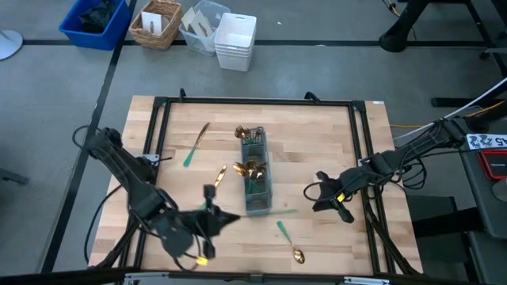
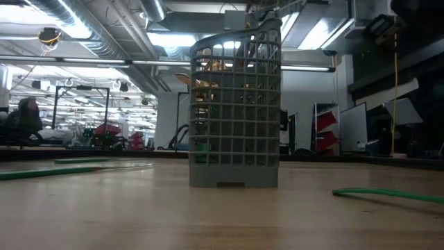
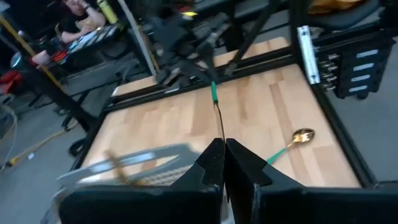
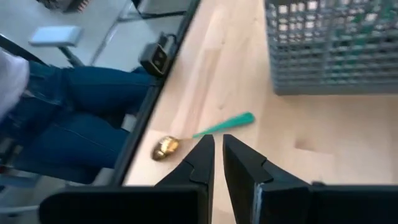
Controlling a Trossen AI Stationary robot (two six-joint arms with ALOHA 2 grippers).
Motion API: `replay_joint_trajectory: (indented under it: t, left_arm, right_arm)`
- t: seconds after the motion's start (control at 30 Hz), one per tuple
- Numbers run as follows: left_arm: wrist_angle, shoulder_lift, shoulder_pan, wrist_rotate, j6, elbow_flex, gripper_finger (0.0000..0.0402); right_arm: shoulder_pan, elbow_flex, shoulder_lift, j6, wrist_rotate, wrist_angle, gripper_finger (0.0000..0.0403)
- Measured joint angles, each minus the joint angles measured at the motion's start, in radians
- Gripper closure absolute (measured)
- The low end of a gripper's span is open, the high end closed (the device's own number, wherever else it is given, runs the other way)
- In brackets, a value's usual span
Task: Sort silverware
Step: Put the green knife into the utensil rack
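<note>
Inside, the grey caddy (image 1: 257,184) holds several gold-headed silverware pieces (image 1: 252,169).

Caddy (image 3: 124,165) smears into blur beside my left gripper (image 3: 224,155) — contents unreadable. Utensil (image 3: 216,106) pinched there: its head is hidden between my fingers. Beyond my right gripper (image 4: 217,149), the caddy's top is cropped — pieces inside are just green streaks.

Grey floor (image 1: 63,95), blue bin (image 1: 95,22), white bins (image 1: 235,41).

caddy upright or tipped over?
Upright. The grey caddy stands on its base in the low view; from above, gold heads poke out of its open top.
</note>
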Motion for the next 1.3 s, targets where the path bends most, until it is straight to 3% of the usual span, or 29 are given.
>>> replay_joint_trajectory:
  t: [0.37, 0.73, 1.3]
  left_arm:
    - [-0.344, -0.225, 0.038, -0.043, -0.19, 0.0, 0.0401]
    - [-0.602, -0.376, 0.168, -0.035, -0.349, 0.0, 0.0401]
    - [-0.664, -0.379, 0.461, 0.329, -0.373, -0.034, 0.0401]
  right_arm:
    - [-0.001, 0.0, 0.0, -0.027, 0.078, -0.049, 0.0365]
    - [-0.001, 0.0, 0.0, -0.029, 0.128, -0.049, 0.0366]
    - [-0.001, 0.0, 0.001, -0.08, 0.131, -0.049, 0.0366]
